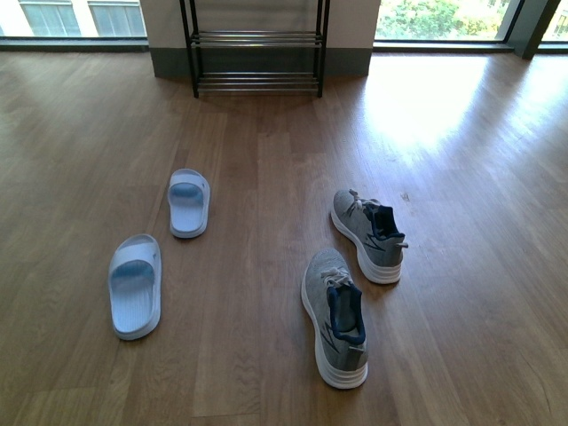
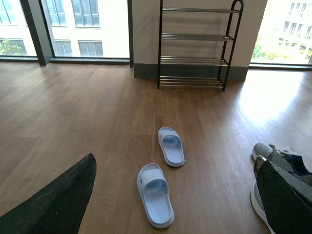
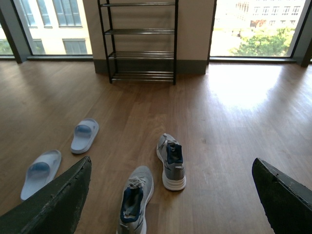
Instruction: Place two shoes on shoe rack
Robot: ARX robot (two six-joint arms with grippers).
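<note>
Two grey sneakers lie on the wood floor in the front view, one further off (image 1: pixel 368 235) and one nearer (image 1: pixel 335 315). Left of them are two pale blue slides, one far (image 1: pixel 189 202) and one near (image 1: pixel 135 284). The black shoe rack (image 1: pixel 256 53) with chrome bars stands at the back wall, and its bars show no shoes. My left gripper (image 2: pixel 175 161) hangs open high above the slides (image 2: pixel 155 194). Open too, my right gripper (image 3: pixel 171 162) is held above the sneakers (image 3: pixel 134 197). Neither holds anything, and no arm shows in the front view.
Large windows flank the wall section behind the rack (image 2: pixel 195 46). A dark window post (image 1: pixel 535 27) stands at the far right. Bare wood floor (image 1: pixel 266 151) stretches between the shoes and the rack.
</note>
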